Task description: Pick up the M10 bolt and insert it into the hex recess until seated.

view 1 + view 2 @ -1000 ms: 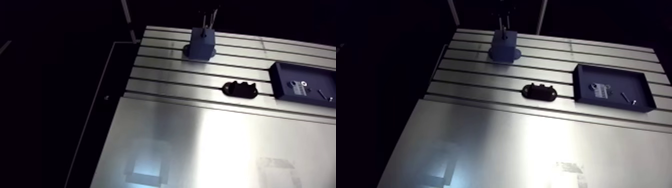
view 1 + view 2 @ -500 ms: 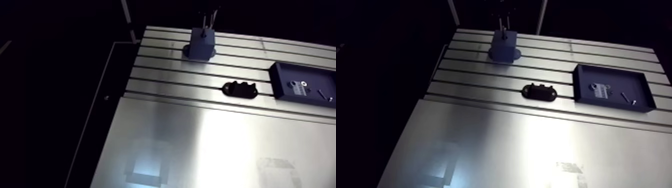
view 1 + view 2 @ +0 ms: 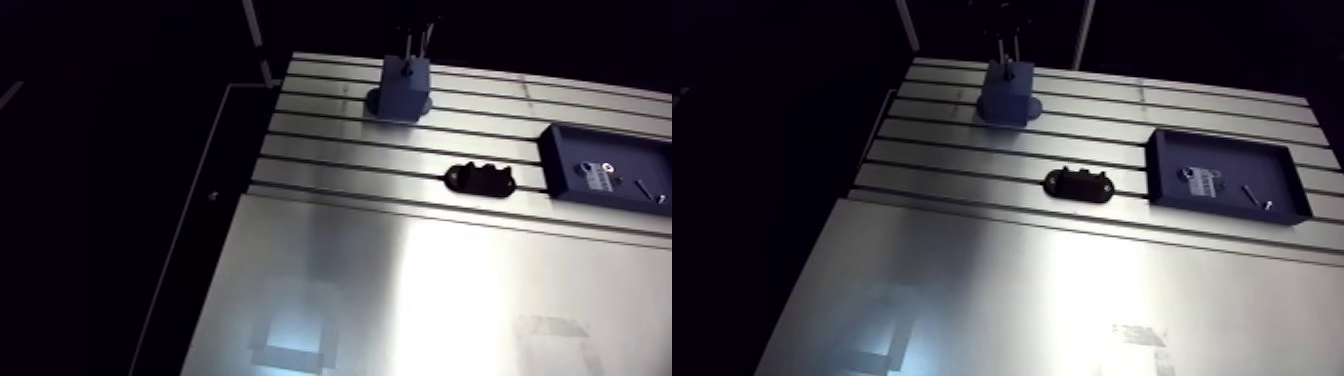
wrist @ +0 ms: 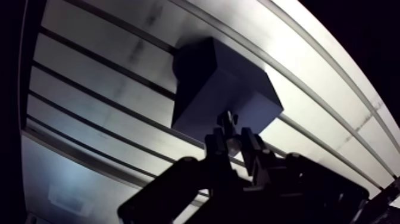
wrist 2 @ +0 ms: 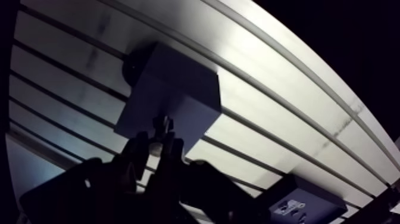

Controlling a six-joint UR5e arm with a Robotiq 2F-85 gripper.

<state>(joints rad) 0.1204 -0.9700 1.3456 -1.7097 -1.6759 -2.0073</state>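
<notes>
Slotted table (image 3: 400,300); claw (image 4: 233,139) pinches bolt (image 4: 228,119) at block (image 4: 220,89), contact unclear.

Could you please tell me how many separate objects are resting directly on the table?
3: the block at the far side beneath the hand, the bracket in the middle, and the tray beside the bracket. Others may lie outside the view.

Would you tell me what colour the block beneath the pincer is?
Dark blue; the block shows best in the wrist view.
</notes>
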